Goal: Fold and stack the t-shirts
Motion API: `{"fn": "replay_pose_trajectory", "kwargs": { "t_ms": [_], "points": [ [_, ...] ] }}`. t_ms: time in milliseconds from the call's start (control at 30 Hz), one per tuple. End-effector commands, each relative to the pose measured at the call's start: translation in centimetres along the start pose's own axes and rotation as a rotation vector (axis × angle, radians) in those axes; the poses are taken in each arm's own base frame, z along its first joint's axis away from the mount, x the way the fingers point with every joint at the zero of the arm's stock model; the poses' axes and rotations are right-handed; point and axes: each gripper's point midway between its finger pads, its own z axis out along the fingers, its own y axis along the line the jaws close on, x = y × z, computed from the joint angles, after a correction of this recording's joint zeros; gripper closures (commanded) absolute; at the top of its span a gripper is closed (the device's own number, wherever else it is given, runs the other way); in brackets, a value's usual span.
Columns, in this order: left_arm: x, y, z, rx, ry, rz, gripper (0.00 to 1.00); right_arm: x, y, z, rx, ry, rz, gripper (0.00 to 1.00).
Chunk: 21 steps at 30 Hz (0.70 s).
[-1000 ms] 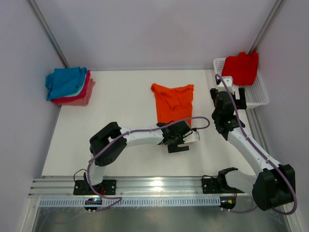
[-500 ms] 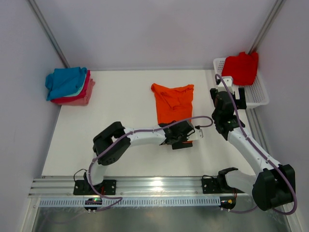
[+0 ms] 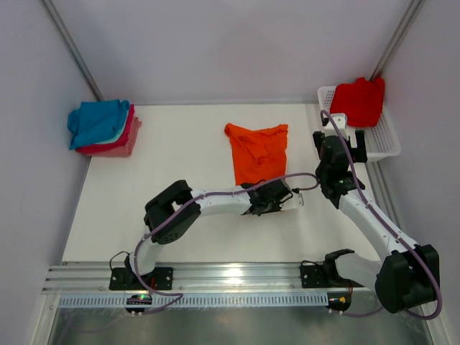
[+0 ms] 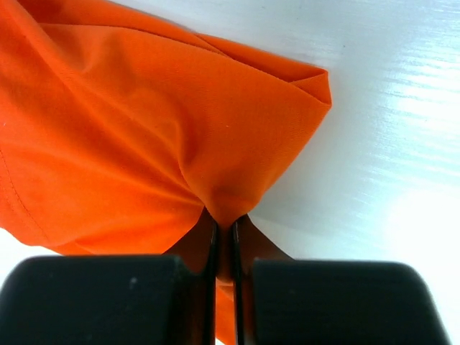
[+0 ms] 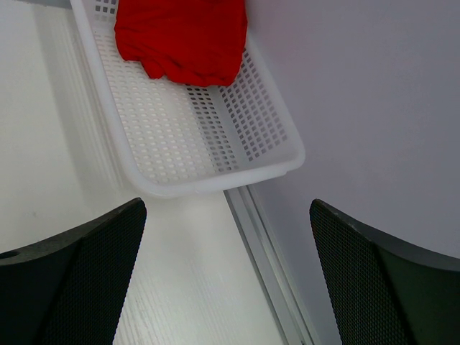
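While right fingers gape, left fingers pinch the orange t-shirt by its edge.

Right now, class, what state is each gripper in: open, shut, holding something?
Left gripper: shut on the near edge of the orange t-shirt.
Right gripper: open, holding nothing.

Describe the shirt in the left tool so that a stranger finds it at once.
On the white table, look at the middle. The orange t-shirt lies there alone, its near edge pinched by the left tool. It is the only orange cloth in view.
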Motion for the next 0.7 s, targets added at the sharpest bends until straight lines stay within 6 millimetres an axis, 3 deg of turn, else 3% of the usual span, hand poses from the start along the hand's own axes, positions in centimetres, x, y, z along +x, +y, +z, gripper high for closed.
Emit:
{"fn": "replay_pose_trajectory", "kwargs": {
  "t_ms": [0, 167, 200, 333, 500, 600, 667],
  "points": [
    [2.4, -1.9, -0.2, 0.093, 0.088, -0.015, 1.00, -1.2, -0.3, 0.1, 0.010, -0.030, 0.042, 0.01],
    [2.1, -3.5, -3.7, 0.224, 0.086, -0.048, 1.00, -1.3, -0.5, -0.1, 0.010, -0.034, 0.047, 0.01],
    [2.3, -4.8, -4.7, 0.299, 0.099, -0.066, 1.00, -1.4, -0.5, -0.1, 0.010, -0.036, 0.051, 0.01],
    [1.9, -6.7, -8.3, 0.438, 0.092, -0.103, 0.98, -1.5, -0.6, -0.2, 0.010, -0.038, 0.056, 0.01],
    [0.3, -9.3, -12.3, 0.623, 0.062, -0.114, 0.96, -1.5, -0.5, -0.2, 0.007, -0.036, 0.056, 0.01],
    [-0.6, -8.9, -13.8, 0.646, 0.064, -0.112, 0.95, -1.4, -0.6, -0.2, 0.010, -0.035, 0.056, 0.01],
    [-1.8, -7.6, -14.5, 0.616, 0.042, -0.086, 0.95, -1.5, -0.6, -0.2, 0.012, -0.035, 0.054, 0.01]
  ]
}}
